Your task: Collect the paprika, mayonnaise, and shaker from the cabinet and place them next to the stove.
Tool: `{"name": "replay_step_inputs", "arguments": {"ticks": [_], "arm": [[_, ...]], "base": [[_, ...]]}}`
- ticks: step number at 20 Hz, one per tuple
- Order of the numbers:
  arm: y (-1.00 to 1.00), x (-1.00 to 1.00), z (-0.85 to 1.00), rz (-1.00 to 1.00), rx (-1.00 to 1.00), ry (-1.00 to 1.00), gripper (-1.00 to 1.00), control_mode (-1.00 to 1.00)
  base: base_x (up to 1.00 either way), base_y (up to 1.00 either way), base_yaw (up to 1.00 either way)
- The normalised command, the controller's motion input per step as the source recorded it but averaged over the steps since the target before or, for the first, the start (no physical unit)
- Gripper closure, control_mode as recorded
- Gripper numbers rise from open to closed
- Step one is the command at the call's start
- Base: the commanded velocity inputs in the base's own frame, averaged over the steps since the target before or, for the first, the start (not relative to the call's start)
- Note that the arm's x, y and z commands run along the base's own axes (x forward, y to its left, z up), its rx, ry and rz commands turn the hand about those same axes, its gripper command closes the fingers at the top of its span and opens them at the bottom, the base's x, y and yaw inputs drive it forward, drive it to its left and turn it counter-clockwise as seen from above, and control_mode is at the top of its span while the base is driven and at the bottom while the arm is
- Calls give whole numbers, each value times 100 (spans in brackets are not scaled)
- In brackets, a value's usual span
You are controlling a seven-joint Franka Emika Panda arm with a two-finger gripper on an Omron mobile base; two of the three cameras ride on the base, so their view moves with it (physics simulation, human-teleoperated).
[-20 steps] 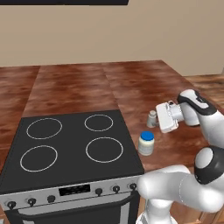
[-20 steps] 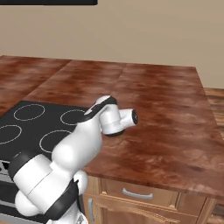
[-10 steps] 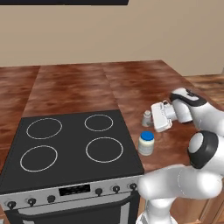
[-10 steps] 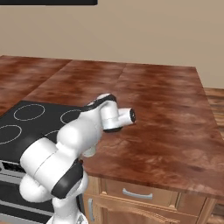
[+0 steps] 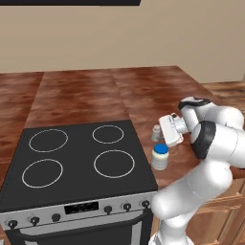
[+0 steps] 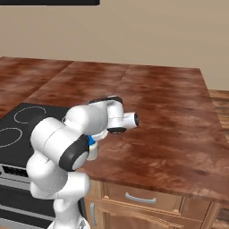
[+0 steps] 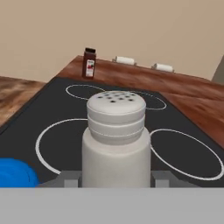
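My gripper (image 7: 116, 177) is shut on the shaker (image 7: 116, 140), a small grey-white one with a holed, rounded top. It rests at or just above the wooden counter by the right edge of the stove (image 5: 81, 162). From the left base, the shaker (image 5: 156, 133) shows just left of the gripper (image 5: 161, 132). The mayonnaise (image 5: 160, 156), a whitish jar with a blue lid, stands on the counter close in front of it, its lid (image 7: 15, 173) at the hand view's lower left. The paprika (image 7: 89, 63) stands upright on the counter beyond the cooktop's far side. The cabinet is under the counter.
Brown wooden counter (image 5: 143, 91) surrounds the stove, ending at a beige wall behind. Two small white rolls (image 7: 124, 60) lie on the far counter past the paprika. Below the counter's front edge is a drawer with a silver handle (image 6: 134, 198).
The hand has carried the shaker a little left and down, closer to the stove's right edge and the mayonnaise. The elbow has swung up and forward.
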Motion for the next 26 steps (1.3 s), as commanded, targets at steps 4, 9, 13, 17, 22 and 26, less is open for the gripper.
{"name": "replay_step_inputs", "arguments": {"ticks": [4,9,13,17,22,26], "arm": [[-1,39,-18,15,7,0,100,-100],[-9,44,-9,16,8,0,100,-100],[-7,31,-9,13,5,0,100,-100],[-4,3,-9,12,3,0,100,-100],[0,-16,-3,13,2,-2,100,-100],[4,-55,0,15,1,-6,100,-100]], "base": [[0,0,0],[0,0,0],[0,0,0],[0,0,0],[0,0,0],[0,0,0]]}}
